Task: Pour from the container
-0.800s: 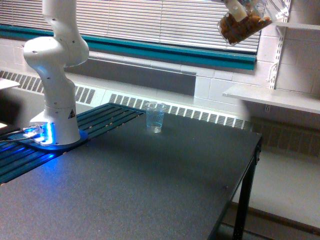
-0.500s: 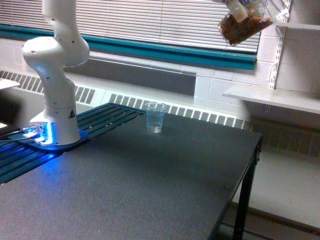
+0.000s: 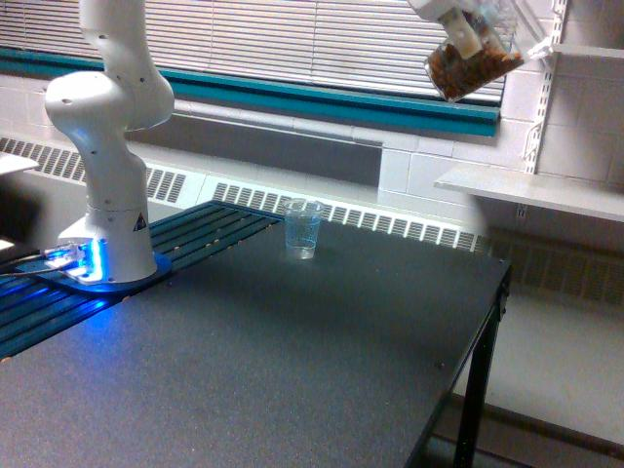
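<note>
So I've got the cup [image 3: 471, 66] clamped in my gripper [image 3: 466, 31], fingers closed around its lower part, nearer the base. It's way up high, above and off to the exterior view's right of the other clear cup [image 3: 302, 229], which sits on the black table [image 3: 292, 370] back near the window edge. My cup hangs tilted, and it's about half full of brownish chunky stuff, nuts or dry bits of some kind, too blurry to call.

Handling-wise, my guess: the cup itself is thin plastic, super light, and flexy. Most of the weight is the fill, and even that looks like not much. Squeeze too hard and the wall probably buckles or cracks; too soft and the smooth tapered sides let it slip down through the fingers. Grabbing it high, just under the wide rim, would've been the saner spot, since the rim stiffens the wall there and the taper works for me instead of against me.

The fill being loose chunks means it probably shifts and comes out in a clump rather than a stream, so the balance likely changes suddenly as I tip.

The cup on the table looks empty, and it's light enough that I'd bet a bump or a few hard-landing pieces could knock it over.
</note>
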